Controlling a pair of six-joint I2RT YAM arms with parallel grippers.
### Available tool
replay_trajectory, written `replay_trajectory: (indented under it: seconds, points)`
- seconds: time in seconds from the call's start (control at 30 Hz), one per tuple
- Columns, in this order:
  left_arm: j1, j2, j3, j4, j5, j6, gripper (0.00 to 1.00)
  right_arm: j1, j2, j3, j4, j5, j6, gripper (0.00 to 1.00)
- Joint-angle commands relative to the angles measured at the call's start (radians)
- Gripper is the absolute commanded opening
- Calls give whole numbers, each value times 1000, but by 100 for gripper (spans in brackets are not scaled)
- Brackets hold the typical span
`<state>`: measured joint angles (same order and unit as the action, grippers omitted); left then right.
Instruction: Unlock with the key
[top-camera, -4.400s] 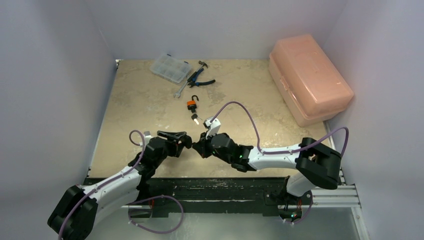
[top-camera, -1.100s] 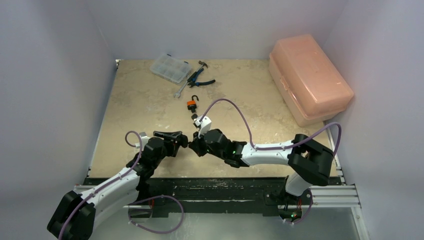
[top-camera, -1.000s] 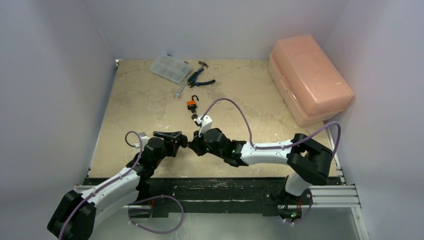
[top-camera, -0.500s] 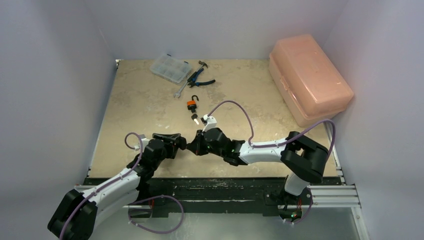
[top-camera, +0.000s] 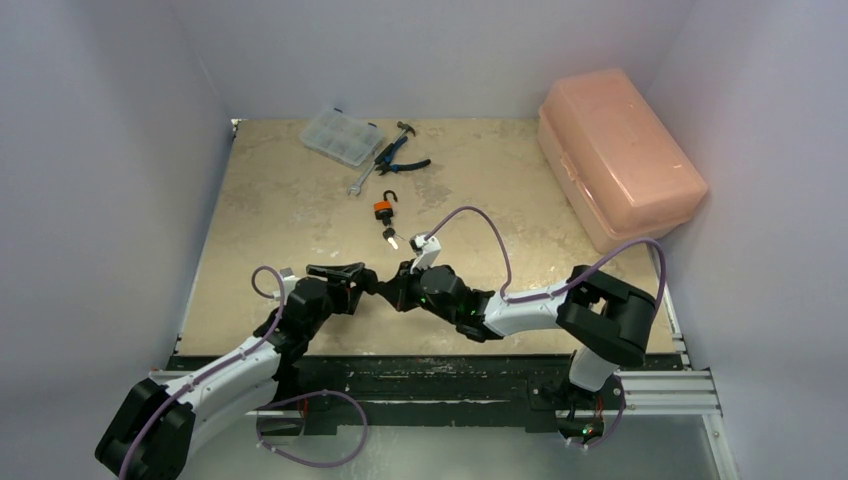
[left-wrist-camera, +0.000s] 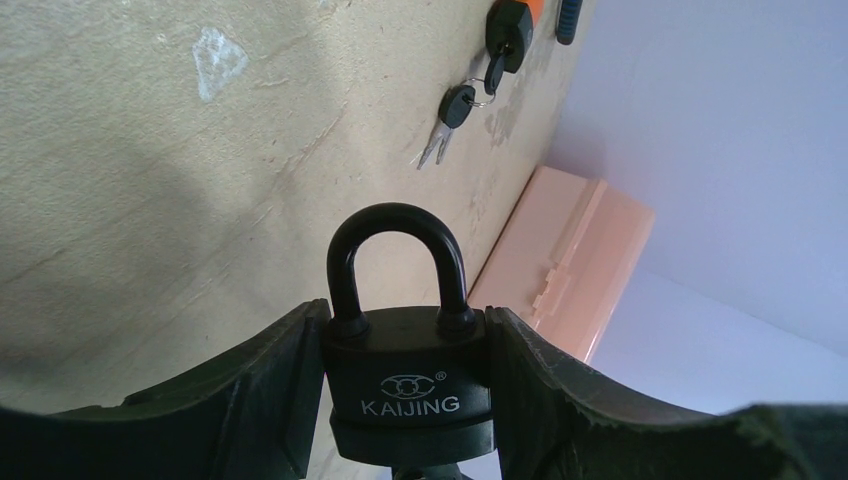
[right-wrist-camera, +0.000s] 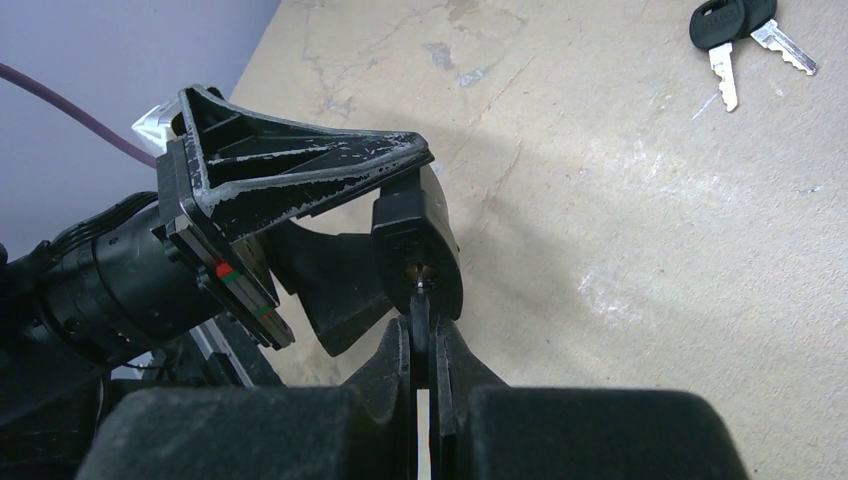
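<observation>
Padlock (left-wrist-camera: 410, 392) looks heavy and rigid; my left hand (top-camera: 355, 279) clamps its flat sides, my right hand (right-wrist-camera: 425, 362) pinches the thin, slip-prone key (right-wrist-camera: 419, 312).

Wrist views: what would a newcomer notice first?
The black padlock, shackle closed, sits clamped in the left gripper near the front of the table. The right gripper, shut on a key, holds its tip at the keyhole. Spare keys lie beyond, and a pink box sits far right.
</observation>
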<state>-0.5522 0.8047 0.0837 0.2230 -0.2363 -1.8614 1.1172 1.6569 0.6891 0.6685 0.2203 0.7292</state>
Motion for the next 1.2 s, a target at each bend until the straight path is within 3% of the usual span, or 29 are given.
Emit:
replay_trajectory:
  seconds: [0.0, 0.67, 1.17]
  points:
    - [-26, -22, 49, 199, 134, -50, 0, -10, 10, -9, 99, 89, -24, 0]
    - [-26, -53, 86, 109, 126, 37, 0, -10, -46, 9, -55, 24, -111, 0]
    - [-25, -70, 93, 93, 126, 45, 0, -10, -71, -6, -60, 5, -119, 0]
